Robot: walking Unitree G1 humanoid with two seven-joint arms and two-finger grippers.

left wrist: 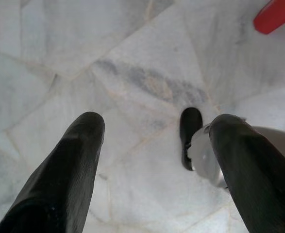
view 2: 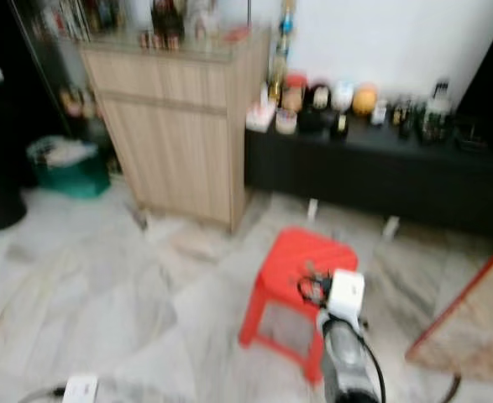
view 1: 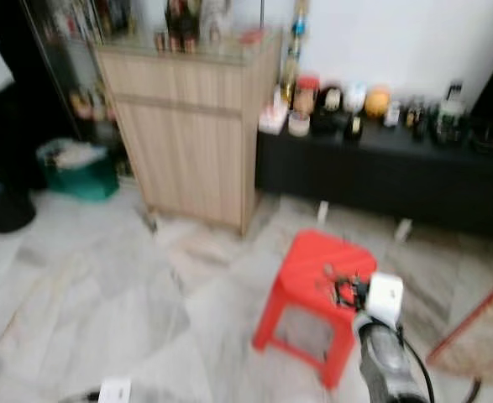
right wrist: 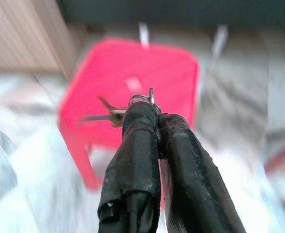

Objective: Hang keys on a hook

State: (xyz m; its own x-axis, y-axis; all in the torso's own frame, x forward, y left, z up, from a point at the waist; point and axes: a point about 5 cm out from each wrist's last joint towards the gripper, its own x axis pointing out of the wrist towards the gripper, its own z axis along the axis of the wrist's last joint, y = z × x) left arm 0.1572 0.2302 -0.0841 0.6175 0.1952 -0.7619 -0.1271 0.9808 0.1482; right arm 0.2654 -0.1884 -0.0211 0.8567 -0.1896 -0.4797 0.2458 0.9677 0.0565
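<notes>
**Keys pinched in the right end effector, above the red stool**

We've got the right end effector (right wrist: pixel 154 109) clamped tight on the keys (right wrist: pixel 114 114), fingers pressed together on the key ring, with the keys sticking out sideways over the seat of the red stool (view 1: pixel 317 285). The left end effector (left wrist: pixel 157 141) hangs spread wide over the marble floor (view 1: pixel 86 285), gripping nothing. Further off we see a wooden cabinet (view 1: pixel 187 126) beside a low black shelf (view 1: pixel 389 172) crowded with round figures and other small things. It's all fairly blurry.
</notes>
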